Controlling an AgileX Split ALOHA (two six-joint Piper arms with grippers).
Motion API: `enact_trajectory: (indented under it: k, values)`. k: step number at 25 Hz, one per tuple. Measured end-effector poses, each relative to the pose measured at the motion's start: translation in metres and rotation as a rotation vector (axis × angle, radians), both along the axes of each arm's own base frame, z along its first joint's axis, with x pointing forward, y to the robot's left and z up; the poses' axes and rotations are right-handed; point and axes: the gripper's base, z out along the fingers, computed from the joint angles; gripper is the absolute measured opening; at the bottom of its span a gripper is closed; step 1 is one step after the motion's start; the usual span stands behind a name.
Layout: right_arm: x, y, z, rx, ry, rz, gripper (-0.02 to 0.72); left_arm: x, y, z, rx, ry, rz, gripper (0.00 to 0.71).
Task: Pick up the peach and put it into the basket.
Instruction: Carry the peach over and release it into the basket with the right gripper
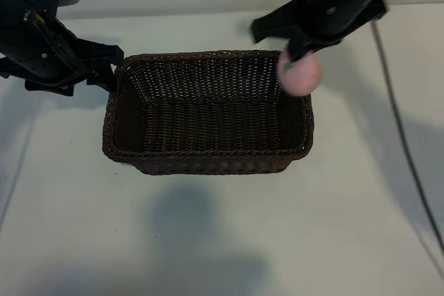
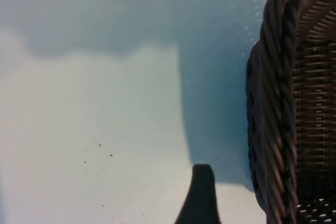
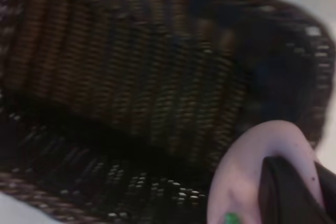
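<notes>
One peach (image 1: 300, 74), pink with a green leaf mark: gripped in the right gripper (image 1: 297, 57), above the right end of the basket (image 1: 208, 161). One wicker basket, mid-table. One left gripper (image 1: 104, 67), fingers wide, at the basket's left rim.

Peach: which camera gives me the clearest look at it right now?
The exterior view: the whole peach shows, held by the right gripper over the basket's right end. The right wrist view shows only part of it behind a finger. The left wrist view misses it.
</notes>
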Motion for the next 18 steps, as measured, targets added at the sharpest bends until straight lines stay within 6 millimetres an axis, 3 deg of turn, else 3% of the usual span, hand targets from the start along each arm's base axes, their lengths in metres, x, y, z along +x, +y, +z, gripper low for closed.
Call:
enact_trajectory:
  k: [6, 13, 15, 18]
  values:
    - [-0.012, 0.035, -0.014, 0.012, -0.01, 0.077, 0.043, 0.0, 0.0, 0.0, 0.001, 0.0, 0.0, 0.591]
    - [-0.008, 0.058, -0.053, 0.0, 0.023, 0.107, 0.047, 0.0, 0.0, 0.0, 0.001, 0.0, 0.0, 0.591]
    - [-0.005, 0.061, -0.065, -0.004, 0.038, 0.109, 0.064, 0.0, 0.0, 0.0, 0.001, 0.0, 0.0, 0.591]
    - [-0.003, 0.064, -0.079, -0.018, 0.061, 0.114, 0.147, 0.0, 0.0, 0.0, 0.001, -0.001, 0.0, 0.591]
